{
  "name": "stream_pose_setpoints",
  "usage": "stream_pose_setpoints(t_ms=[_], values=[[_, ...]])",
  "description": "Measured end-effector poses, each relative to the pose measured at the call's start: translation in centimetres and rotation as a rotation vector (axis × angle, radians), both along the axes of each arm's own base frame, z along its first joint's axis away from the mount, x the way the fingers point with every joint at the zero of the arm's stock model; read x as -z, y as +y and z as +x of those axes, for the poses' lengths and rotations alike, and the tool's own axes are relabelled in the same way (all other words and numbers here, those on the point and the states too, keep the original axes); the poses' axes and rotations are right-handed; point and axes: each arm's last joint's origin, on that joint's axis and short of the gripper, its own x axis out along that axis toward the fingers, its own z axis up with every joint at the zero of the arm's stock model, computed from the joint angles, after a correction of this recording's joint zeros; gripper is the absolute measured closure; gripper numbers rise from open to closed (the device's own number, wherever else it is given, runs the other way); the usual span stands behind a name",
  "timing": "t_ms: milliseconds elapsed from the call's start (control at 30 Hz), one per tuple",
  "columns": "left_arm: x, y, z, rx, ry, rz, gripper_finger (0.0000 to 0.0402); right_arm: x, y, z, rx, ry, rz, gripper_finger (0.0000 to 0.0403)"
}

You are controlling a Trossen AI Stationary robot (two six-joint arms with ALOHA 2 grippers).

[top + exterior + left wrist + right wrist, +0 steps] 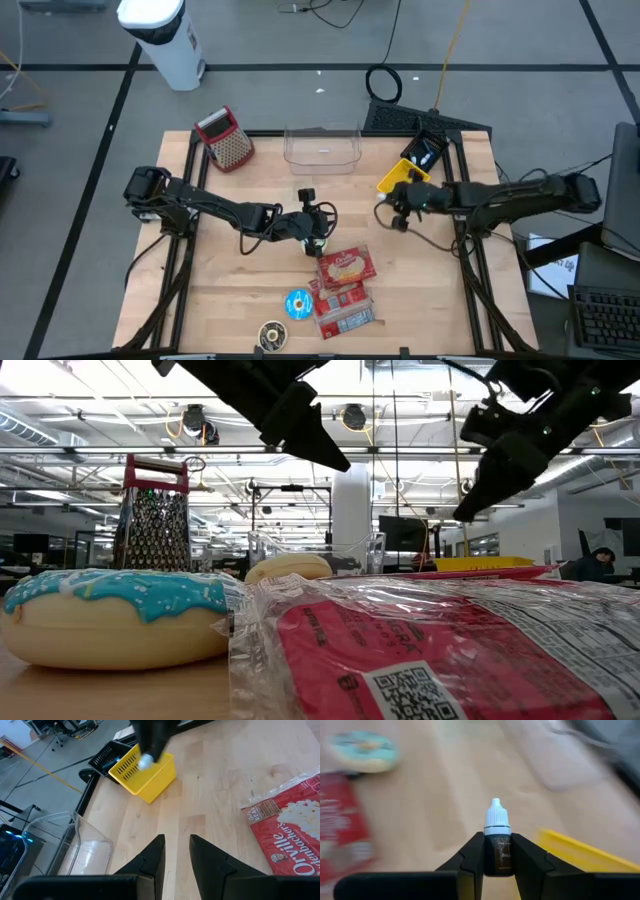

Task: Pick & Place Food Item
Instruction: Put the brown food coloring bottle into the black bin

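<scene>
My right gripper (392, 212) hangs over the table's right half, just near of the yellow basket (405, 176), shut on a small dark dropper bottle (498, 851) with a white cap (497, 815). My left gripper (318, 238) stands at mid-table above the far edge of the red popcorn packs (345, 268). Its fingers (152, 857) are a little apart with nothing between them. A clear plastic tub (322, 148) rests on its base at the table's far middle. My right gripper pinches the bottle's dark body (498, 855) between its two fingers. The bottle lies along the fingers, and its white cap sticks out past the fingertips. The fingers slant downward toward the table's left. The bottle is lifted clear of the table.
A metal grater (226, 138) stands at the far left. A blue-iced donut (298, 303) and a brown one (272, 335) lie near the front edge beside more red packets (343, 318). Bare wood lies between the two grippers.
</scene>
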Motion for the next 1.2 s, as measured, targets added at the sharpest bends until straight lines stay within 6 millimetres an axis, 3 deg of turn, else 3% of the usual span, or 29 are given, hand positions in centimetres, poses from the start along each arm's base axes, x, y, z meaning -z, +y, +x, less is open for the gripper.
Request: stream_pose_setpoints(t_ms=[467, 733, 1000, 1200], values=[[0.0, 0.0, 0.0, -0.005, -0.005, -0.009, 0.0311, -0.4, -6.9, -4.6, 0.519, 0.102, -0.077, 0.0334], [0.0, 0.0, 0.0, -0.027, -0.02, -0.047, 0.0311, 0.7, -10.5, -7.0, 0.71, 0.132, -0.056, 0.0333], [0.0, 0.0, 0.0, -0.027, -0.02, -0.047, 0.0311, 3.6, -11.6, -8.2, 0.73, 0.092, 0.024, 0.0329], [0.0, 0.0, 0.0, -0.027, -0.02, -0.047, 0.0311, 4.1, -11.7, -8.4, 0.74, 0.068, 0.01, 0.0325]])
